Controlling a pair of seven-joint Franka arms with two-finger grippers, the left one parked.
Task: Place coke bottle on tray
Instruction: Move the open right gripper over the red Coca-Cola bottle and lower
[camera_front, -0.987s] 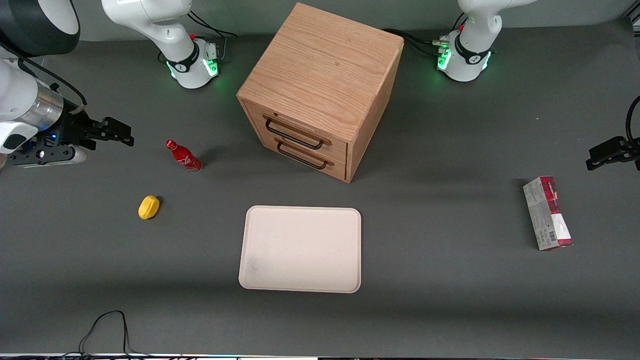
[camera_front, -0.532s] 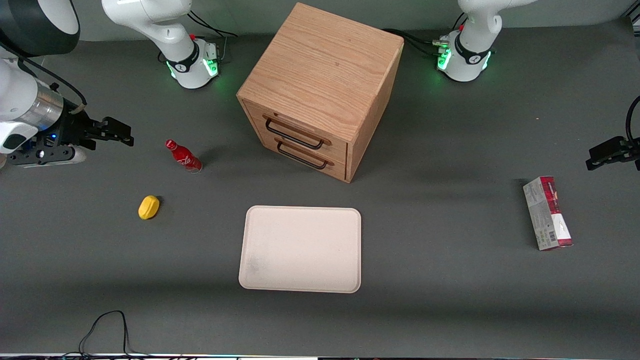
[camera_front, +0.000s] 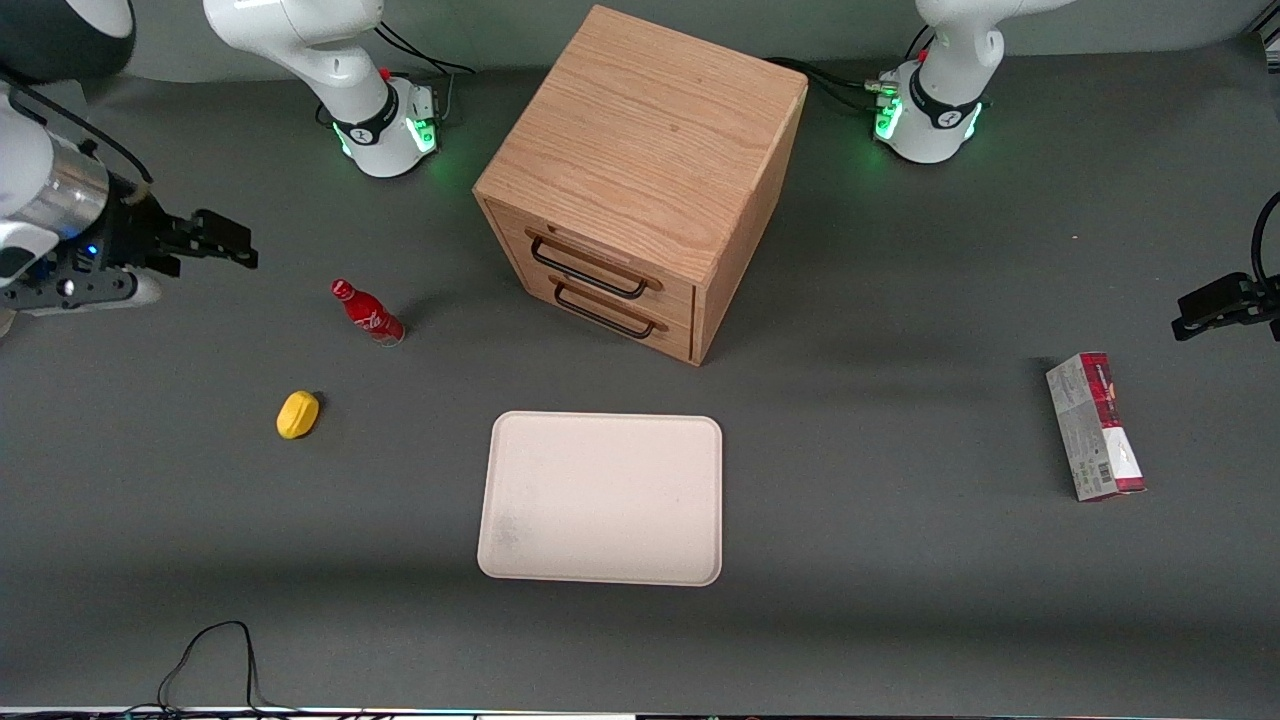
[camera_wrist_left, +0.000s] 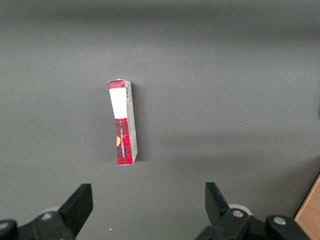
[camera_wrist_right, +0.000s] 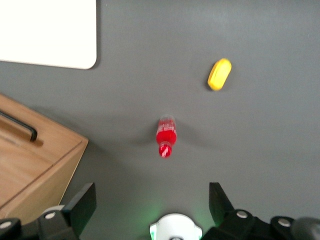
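The coke bottle (camera_front: 366, 313), small and red with a red cap, stands upright on the dark table between the wooden cabinet and the working arm's end; the right wrist view looks down on the coke bottle (camera_wrist_right: 166, 135). The cream-beige tray (camera_front: 601, 497) lies flat, nearer the front camera than the cabinet, with nothing on it; a corner of the tray (camera_wrist_right: 47, 32) shows in the wrist view. My gripper (camera_front: 232, 246) hovers high at the working arm's end of the table, well apart from the bottle. The gripper (camera_wrist_right: 152, 204) is open, its two fingers wide apart with nothing between them.
A wooden two-drawer cabinet (camera_front: 640, 180) stands farther from the front camera than the tray. A yellow lump (camera_front: 297, 414) lies nearer the camera than the bottle. A red-and-grey carton (camera_front: 1095, 427) lies toward the parked arm's end. A black cable (camera_front: 205, 660) loops at the table's front edge.
My gripper has risen and drawn back a little toward the working arm's end. The bottle, tray and other objects have not moved.
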